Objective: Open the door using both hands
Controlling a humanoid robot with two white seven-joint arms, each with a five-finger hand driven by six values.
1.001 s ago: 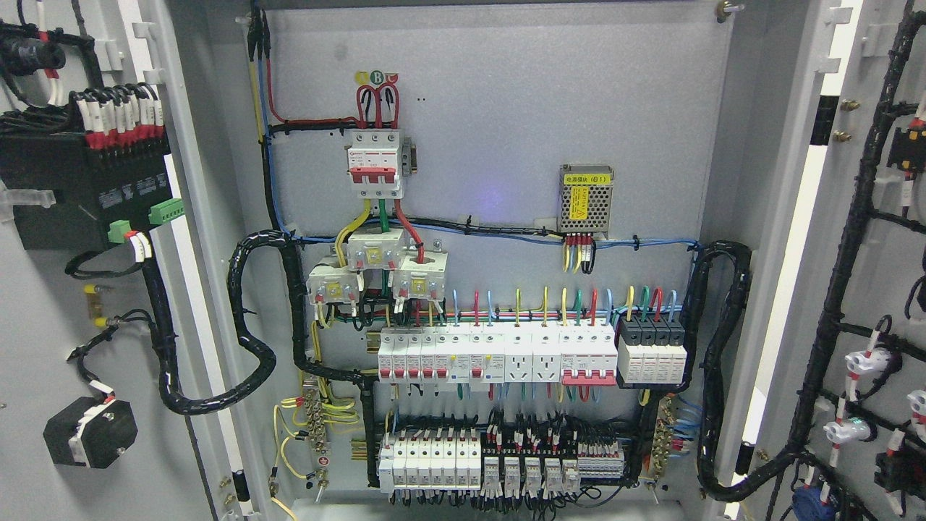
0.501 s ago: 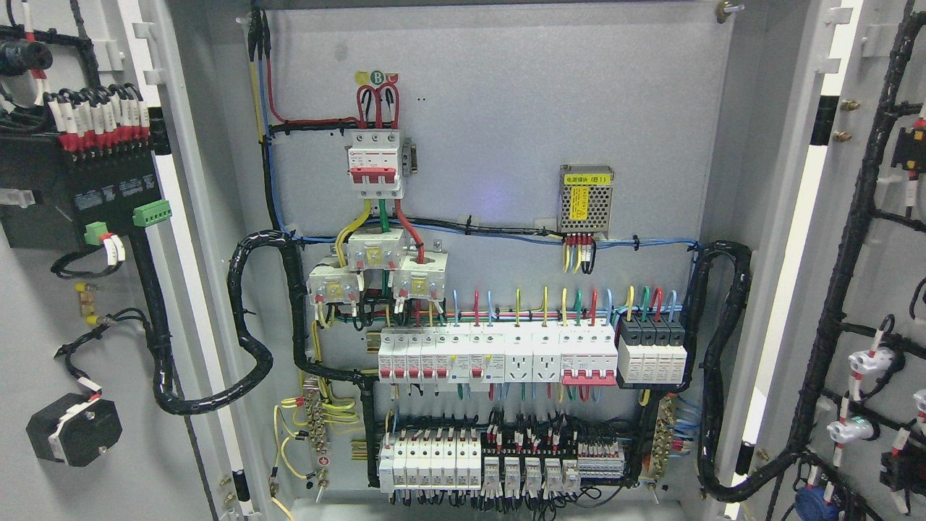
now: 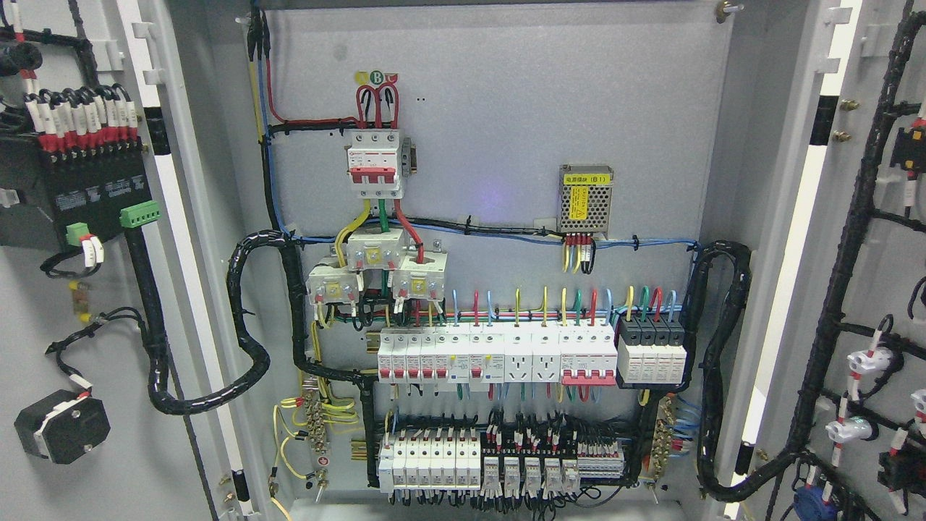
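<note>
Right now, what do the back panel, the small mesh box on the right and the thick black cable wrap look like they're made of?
The back panel looks like sheet metal with a matte light grey coat: flat, evenly dull. The small mesh box seems bare silvery metal, given its regular punched holes and slight shine. The black cable wrap looks like flexible plastic, probably spiral sleeve, glossy and ribbed along its bends.

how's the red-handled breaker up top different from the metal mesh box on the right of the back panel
The red-handled breaker is white plastic with red levers; the metal mesh box is perforated metal with yellow labels. The breaker sits higher and left of centre, the mesh box lower and to the right. The breaker has wires entering at top and bottom; the mesh box's wires leave only from its underside. Both are mounted on the grey back panel.
</note>
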